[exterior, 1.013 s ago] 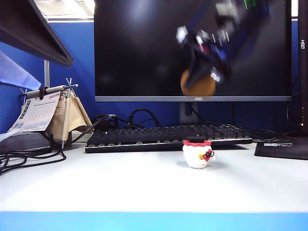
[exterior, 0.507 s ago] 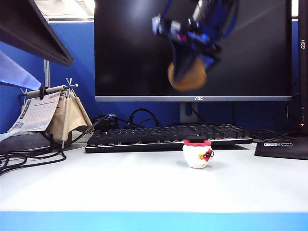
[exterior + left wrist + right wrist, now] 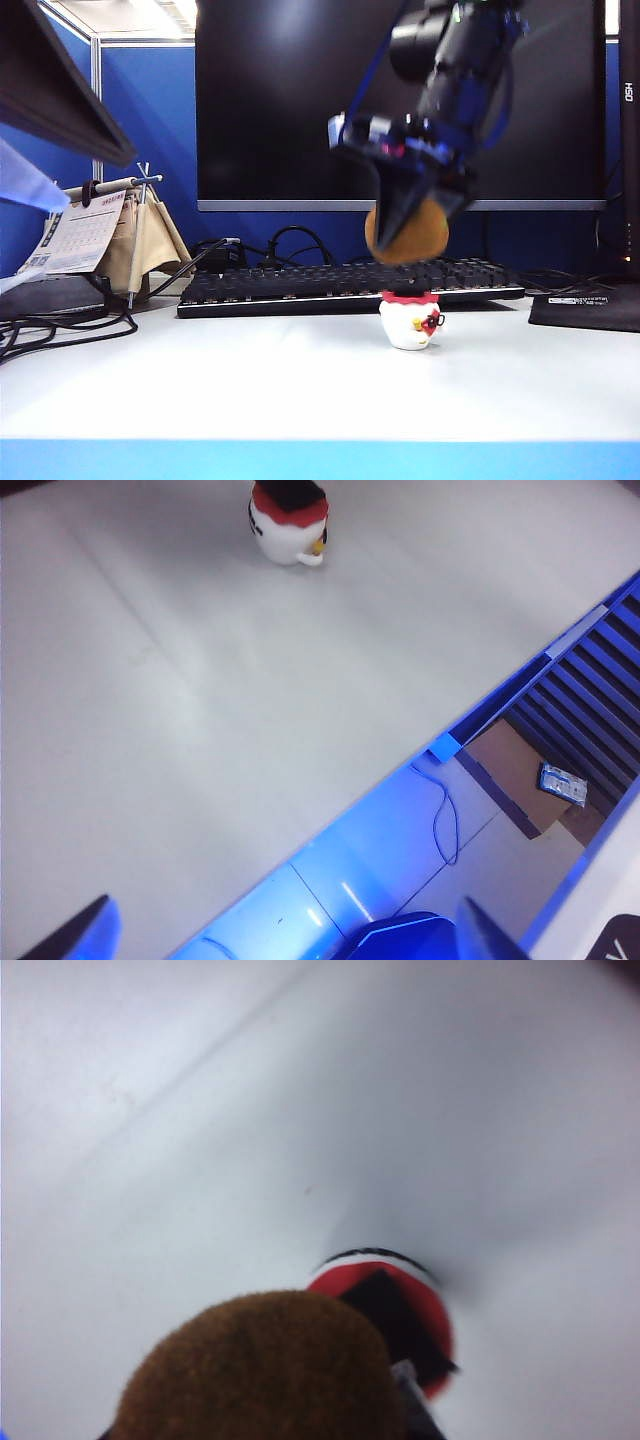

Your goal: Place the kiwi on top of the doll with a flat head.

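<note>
White desk: right gripper (image 3: 408,215) grips kiwi (image 3: 407,232), seemingly just above doll (image 3: 410,319); left gripper (image 3: 280,935) spread.

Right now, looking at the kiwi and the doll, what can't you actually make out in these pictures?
- Right gripper, exterior view: motion blur smears it, and the near finger covers part of the kiwi.
- Gap between kiwi and doll: too fine to tell contact, exterior view.
- Doll's face, right wrist view: only its cap shows; the kiwi fills the foreground.
- Left gripper, left wrist view: the edge cuts off all but the fingertips.
</note>
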{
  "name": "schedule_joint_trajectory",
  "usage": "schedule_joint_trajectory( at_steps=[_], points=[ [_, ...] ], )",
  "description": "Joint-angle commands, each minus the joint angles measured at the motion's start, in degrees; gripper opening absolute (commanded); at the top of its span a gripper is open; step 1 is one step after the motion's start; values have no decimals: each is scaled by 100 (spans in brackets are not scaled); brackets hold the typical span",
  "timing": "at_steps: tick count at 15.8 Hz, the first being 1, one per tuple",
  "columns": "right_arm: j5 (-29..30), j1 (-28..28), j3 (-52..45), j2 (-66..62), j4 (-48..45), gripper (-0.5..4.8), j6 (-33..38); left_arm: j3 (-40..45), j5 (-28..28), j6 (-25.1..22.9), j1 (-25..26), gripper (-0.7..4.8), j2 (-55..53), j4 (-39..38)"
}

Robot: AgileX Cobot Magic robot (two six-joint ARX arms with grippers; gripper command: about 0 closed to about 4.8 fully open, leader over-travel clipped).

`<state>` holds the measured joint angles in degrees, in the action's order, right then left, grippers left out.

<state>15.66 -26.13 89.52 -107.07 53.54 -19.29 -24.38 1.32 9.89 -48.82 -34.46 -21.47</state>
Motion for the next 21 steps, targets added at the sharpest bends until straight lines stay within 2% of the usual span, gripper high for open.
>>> schedule_joint_trajectory(
  at_steps=[1,6,9,21],
  points=[
    [98,-7,-256,28,-505,198,39,-28,22,0,-7,439,0,35],
    [74,-7,-258,15,-920,198,107,-28,20,0,-7,439,0,50],
    [-321,-4,-258,15,-905,198,107,-28,20,0,-7,439,0,50],
    [-269,46,-538,-15,-883,198,114,-28,-4,-7,-7,439,0,55]
  ],
)
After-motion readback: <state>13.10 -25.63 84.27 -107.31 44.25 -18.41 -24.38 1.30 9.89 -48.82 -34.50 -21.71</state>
